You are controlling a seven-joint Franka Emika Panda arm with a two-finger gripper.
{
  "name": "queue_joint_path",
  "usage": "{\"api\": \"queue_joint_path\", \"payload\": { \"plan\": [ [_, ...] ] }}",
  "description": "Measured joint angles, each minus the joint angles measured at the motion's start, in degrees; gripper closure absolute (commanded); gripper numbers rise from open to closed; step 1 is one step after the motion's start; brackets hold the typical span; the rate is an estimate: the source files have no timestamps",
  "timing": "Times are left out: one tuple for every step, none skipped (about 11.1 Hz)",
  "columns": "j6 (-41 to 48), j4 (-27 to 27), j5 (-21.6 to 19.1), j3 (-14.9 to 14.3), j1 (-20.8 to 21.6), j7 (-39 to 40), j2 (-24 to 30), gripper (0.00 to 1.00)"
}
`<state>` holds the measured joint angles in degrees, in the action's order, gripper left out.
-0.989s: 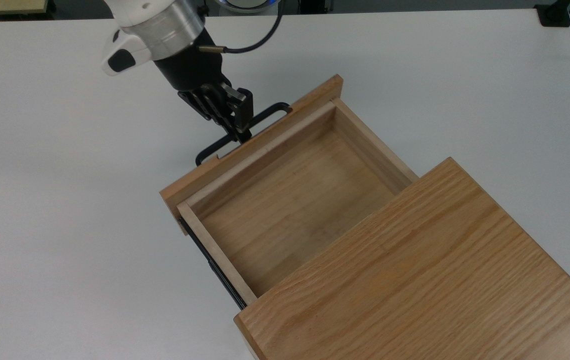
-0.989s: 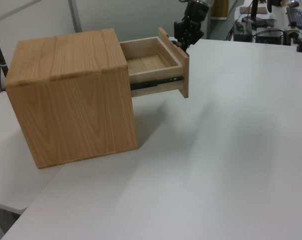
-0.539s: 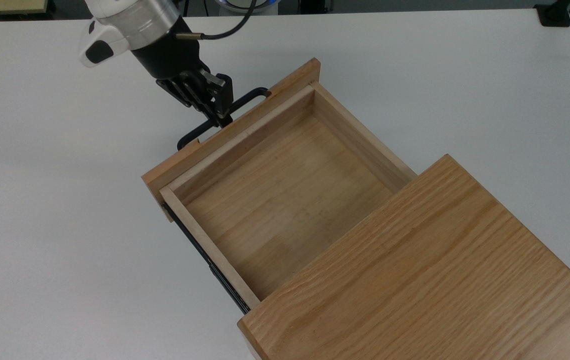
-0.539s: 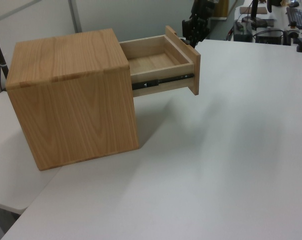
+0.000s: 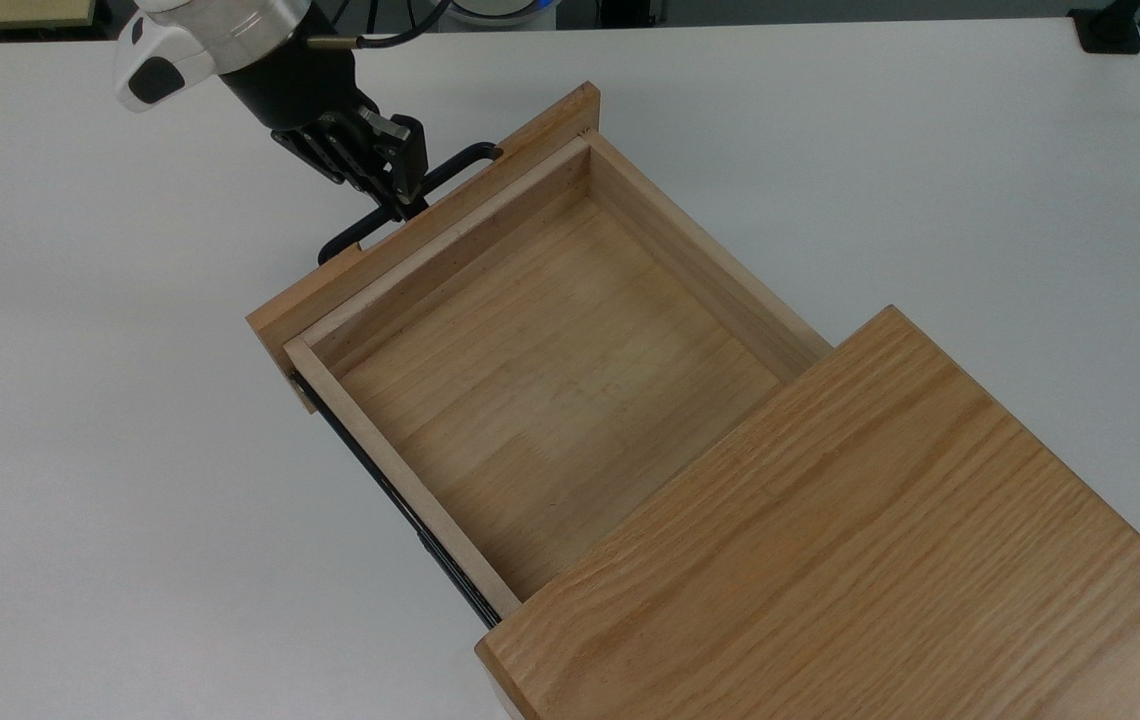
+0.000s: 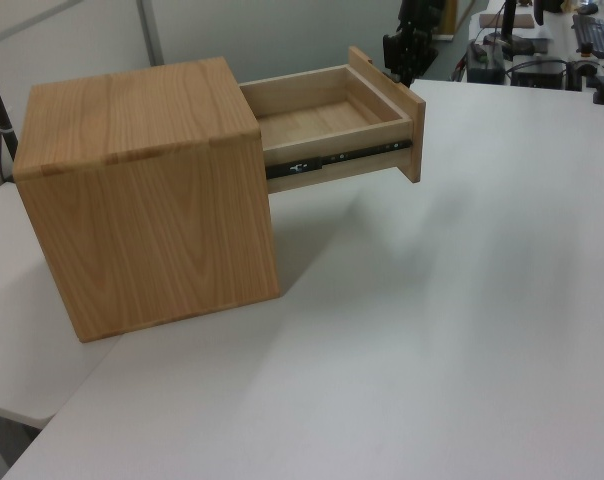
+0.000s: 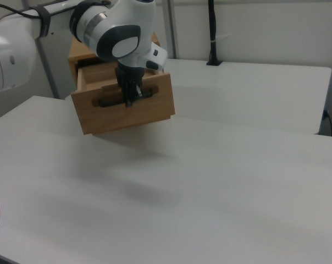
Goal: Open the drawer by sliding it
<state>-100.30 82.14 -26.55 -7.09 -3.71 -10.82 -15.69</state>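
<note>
Oak drawer (image 5: 550, 380), one, pulled far out; one end effector (image 5: 406, 200) clamped on black handle (image 5: 345, 238).

The gripper (image 5: 408, 203) sits at the upper left in the top view, its black fingers (image 5: 400, 160) drawn together and pointing down toward the top view's lower right. Above them the black hand body joins a silver wrist ring and a white link, slanting up to the top view's upper left. In the right view the white arm (image 7: 23, 49) reaches in from the right view's left, wrist bent downward, gripper (image 7: 129, 100) hanging nearly vertical.
</note>
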Motion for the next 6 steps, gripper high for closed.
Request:
{"api": "queue_joint_path", "payload": {
  "plan": [
    [0.1,0.0,0.0,0.0,0.0,0.4,0.0,0.00],
    [0.1,0.0,0.0,0.0,0.0,0.4,0.0,0.00],
    [0.2,0.0,0.0,0.0,0.0,1.1,0.1,0.00],
    [0.2,0.0,0.0,0.0,0.0,1.1,0.2,0.00],
    [0.2,0.0,0.0,0.0,0.0,1.6,0.5,0.00],
    [0.3,0.0,0.0,0.0,0.0,1.7,0.9,0.00]
  ]
}}
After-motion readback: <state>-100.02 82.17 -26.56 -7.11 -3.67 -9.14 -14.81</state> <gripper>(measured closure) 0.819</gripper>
